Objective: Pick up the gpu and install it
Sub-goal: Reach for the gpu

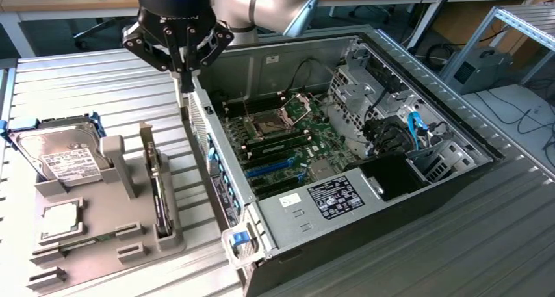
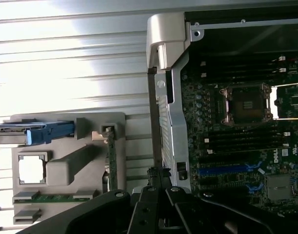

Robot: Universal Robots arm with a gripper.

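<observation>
Gpu [image 1: 157, 193] upright on its long edge in a slot of the grey holder [image 1: 104, 219], just beside the hard drive [image 1: 61, 157], untouched. Holder flat on the table [image 1: 87, 89], toward the edge at the exterior view's left, with the open computer case [image 1: 260, 66] alongside. Gripper [image 1: 186, 88] well apart from the gpu, pointing down at the top of the case wall nearest the holder, fingers drawn together; contact with the wall unclear.
</observation>
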